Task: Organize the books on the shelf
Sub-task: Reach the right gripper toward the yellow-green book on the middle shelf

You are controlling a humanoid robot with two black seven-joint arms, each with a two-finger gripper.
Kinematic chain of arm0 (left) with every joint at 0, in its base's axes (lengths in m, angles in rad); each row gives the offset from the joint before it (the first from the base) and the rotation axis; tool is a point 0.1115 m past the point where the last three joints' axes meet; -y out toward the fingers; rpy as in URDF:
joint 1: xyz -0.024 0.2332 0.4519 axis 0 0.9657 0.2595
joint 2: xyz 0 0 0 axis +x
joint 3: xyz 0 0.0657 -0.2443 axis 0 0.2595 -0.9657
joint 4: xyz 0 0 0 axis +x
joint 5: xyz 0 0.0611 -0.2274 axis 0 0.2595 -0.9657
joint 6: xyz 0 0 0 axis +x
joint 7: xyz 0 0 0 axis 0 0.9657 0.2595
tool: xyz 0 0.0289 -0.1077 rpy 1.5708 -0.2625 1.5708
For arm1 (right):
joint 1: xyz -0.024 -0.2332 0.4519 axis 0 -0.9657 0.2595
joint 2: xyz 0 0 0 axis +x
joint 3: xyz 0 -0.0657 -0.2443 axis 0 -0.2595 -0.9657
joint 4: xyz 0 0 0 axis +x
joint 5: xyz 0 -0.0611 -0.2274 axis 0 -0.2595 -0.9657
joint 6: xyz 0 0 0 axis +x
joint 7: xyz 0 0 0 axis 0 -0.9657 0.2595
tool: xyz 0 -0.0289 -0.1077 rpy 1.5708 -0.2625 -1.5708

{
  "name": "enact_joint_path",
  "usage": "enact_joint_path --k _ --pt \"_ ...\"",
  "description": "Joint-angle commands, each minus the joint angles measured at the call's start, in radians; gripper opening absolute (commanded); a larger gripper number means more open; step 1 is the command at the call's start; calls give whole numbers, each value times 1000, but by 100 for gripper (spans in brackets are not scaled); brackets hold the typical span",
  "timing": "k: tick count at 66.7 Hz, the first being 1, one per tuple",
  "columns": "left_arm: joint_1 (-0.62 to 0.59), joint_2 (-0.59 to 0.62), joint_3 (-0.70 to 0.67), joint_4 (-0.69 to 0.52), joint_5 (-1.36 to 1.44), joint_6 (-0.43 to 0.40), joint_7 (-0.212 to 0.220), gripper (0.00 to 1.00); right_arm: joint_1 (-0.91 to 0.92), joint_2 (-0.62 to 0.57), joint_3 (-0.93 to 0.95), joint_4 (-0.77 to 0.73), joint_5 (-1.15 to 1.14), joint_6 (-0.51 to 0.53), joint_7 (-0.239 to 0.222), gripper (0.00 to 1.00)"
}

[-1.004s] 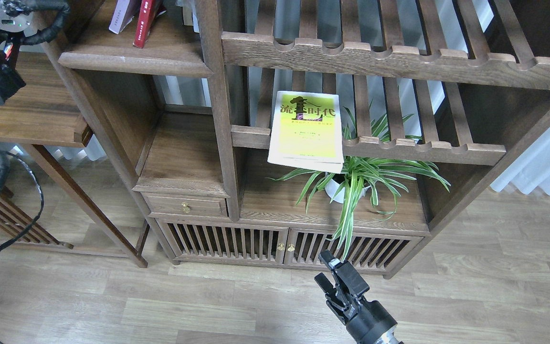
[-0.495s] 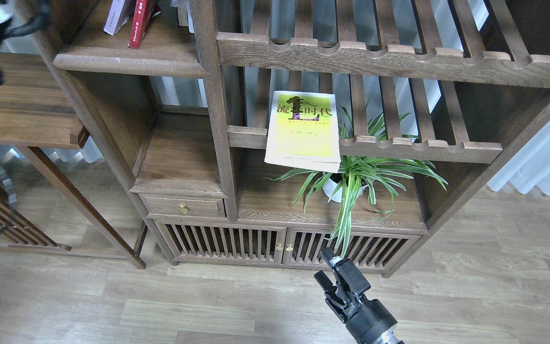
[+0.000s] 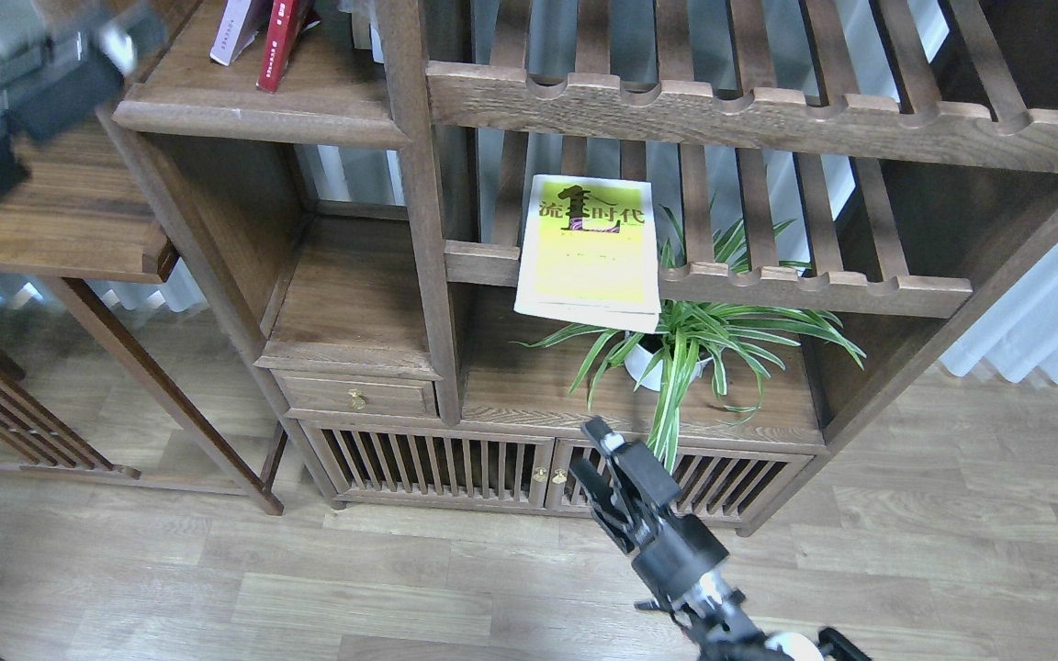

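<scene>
From the head view, the yellow-green book (image 3: 589, 252) lies flat, cover up, on the lower slatted rack (image 3: 814, 285), its near end overhanging the scalloped front rail. Its long axis runs front to back, away from the robot. It lies up and slightly left of the right gripper (image 3: 591, 452), well apart from it, with the spider plant (image 3: 694, 335) between the two. The right gripper hangs low in front of the cabinet doors with its two black fingers parted and nothing between them. The left gripper (image 3: 28, 78) is a dark, motion-blurred mass at the upper left corner; whether it is released or clenched cannot be told. The right arm is plainly the nearer one to the book, so a reach would likely go up past the plant leaves.

The dark red book (image 3: 281, 41) and the white book (image 3: 237, 32) already stand leaning on the solid shelf (image 3: 263, 115) at upper left, a flat dark-brown board with a rounded moulded front edge. The book cover looks like glossy paperback card; the bookcase wood is open-grained and matte. The plant's leaves are thin, striped and limp, in a small white pot.
</scene>
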Motion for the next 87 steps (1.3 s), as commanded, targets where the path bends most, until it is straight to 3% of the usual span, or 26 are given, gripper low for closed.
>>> enact_joint_path --k 1,8,9,21,34,53,76,87 --pt "215 15 -86 50 0 0 -5 100 11 1 -10 -2 -8 -43 0 99" --pt "315 7 -145 129 0 0 -6 100 31 1 -47 -7 -9 -94 14 99" --pt "341 7 -154 176 0 0 -8 100 61 1 -84 -22 -9 -114 40 99" --pt "366 4 -156 291 -3 0 -9 100 211 1 -93 -194 -8 -131 71 99" --pt "376 3 -156 300 -3 0 -9 100 317 1 -99 -265 -3 -137 72 99" --pt "376 1 -157 307 -2 0 -9 100 389 1 -104 -269 9 -212 86 99" --pt "375 -5 -163 307 -2 0 -8 100 525 1 -98 -384 92 -307 86 99" --pt "373 -6 -163 307 -3 0 -6 100 528 1 -90 -406 103 -313 87 93"
